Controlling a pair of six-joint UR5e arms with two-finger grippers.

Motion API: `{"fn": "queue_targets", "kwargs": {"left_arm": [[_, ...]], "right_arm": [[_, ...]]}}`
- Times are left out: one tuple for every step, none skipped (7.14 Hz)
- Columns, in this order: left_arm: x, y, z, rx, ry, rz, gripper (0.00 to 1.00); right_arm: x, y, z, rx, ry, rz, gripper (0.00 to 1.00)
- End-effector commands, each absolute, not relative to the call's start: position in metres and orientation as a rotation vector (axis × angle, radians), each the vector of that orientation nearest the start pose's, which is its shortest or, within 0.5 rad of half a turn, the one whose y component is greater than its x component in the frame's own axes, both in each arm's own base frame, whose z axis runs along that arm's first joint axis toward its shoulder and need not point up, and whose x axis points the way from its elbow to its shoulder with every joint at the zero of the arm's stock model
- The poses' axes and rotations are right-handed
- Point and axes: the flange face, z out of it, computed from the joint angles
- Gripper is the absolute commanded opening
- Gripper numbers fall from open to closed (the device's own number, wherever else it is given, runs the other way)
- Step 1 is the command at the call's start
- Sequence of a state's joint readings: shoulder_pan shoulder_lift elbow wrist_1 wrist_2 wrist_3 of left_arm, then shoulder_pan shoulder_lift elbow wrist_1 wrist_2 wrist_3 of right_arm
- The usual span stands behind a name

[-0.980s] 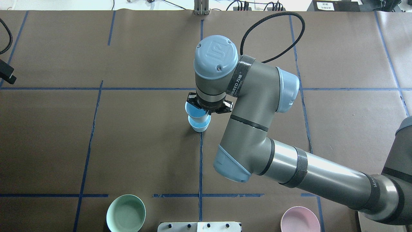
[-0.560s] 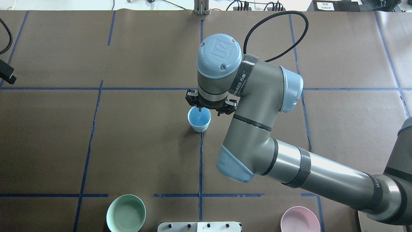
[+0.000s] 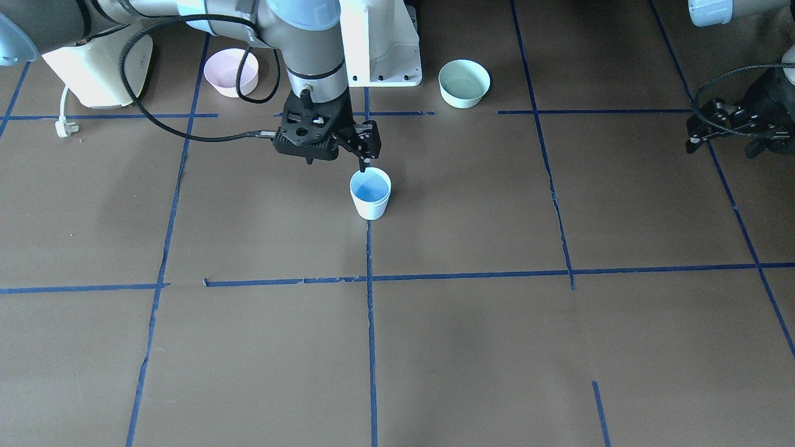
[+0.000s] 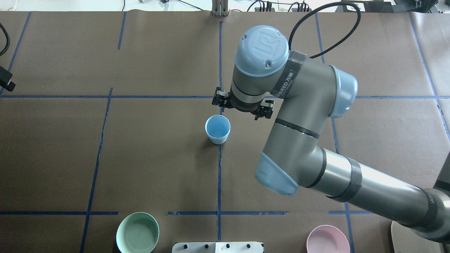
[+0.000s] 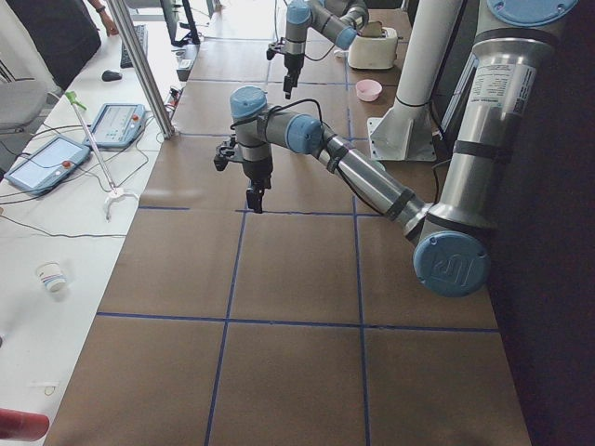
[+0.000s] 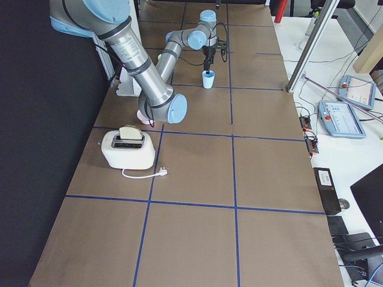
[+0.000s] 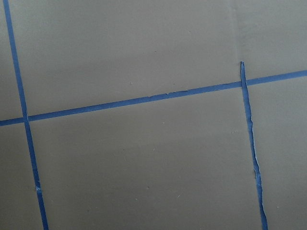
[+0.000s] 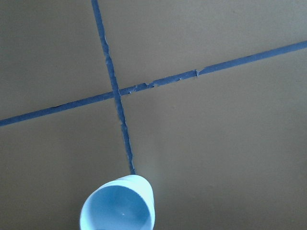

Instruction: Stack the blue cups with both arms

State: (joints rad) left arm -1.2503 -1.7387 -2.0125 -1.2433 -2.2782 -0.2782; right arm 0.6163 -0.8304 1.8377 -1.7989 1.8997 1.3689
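Observation:
The two blue cups [image 4: 217, 129] stand nested as one upright stack at the table's middle, on a blue tape line. They also show in the front view [image 3: 371, 194] and in the right wrist view [image 8: 117, 206]. My right gripper [image 3: 336, 162] is open and empty. It hovers just behind and above the stack, with one fingertip [image 3: 364, 166] close over the rim. In the overhead view my right gripper [image 4: 241, 107] is mostly hidden under its wrist. My left gripper [image 3: 722, 149] is far off at the table's left end, open and empty.
A mint-green bowl [image 4: 137, 232] and a pink bowl [image 4: 327, 240] sit near the robot's base. A white toaster [image 6: 127, 148] stands at the right end. The white pedestal [image 3: 379, 43] is in front of the stack. Blue tape lines grid the brown table.
My right gripper held the upper cup over the lower one. It let the cup go into the lower one, opened, rose and moved right and back. The left arm stayed put.

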Motion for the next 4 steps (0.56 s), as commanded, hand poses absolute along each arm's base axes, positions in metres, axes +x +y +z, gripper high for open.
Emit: {"fn": "queue_targets", "kwargs": {"left_arm": [[0.048,-0.495,0.447,0.043,0.773,0.159,1.0],[0.016,-0.497,0.477,0.05,0.764,0.183,1.0],[-0.01,-0.503,0.51,0.032,0.776,0.18,1.0],[-0.047,-0.507,0.558,0.0,0.818,0.146,1.0]], "right_arm": [[-0.339,-0.461,0.206,0.082,-0.807,0.132,1.0],[-0.303,-0.475,0.242,0.085,-0.779,0.065,1.0],[-0.268,-0.488,0.275,0.096,-0.747,0.024,1.0],[-0.222,-0.499,0.315,0.083,-0.734,-0.02,1.0]]}}
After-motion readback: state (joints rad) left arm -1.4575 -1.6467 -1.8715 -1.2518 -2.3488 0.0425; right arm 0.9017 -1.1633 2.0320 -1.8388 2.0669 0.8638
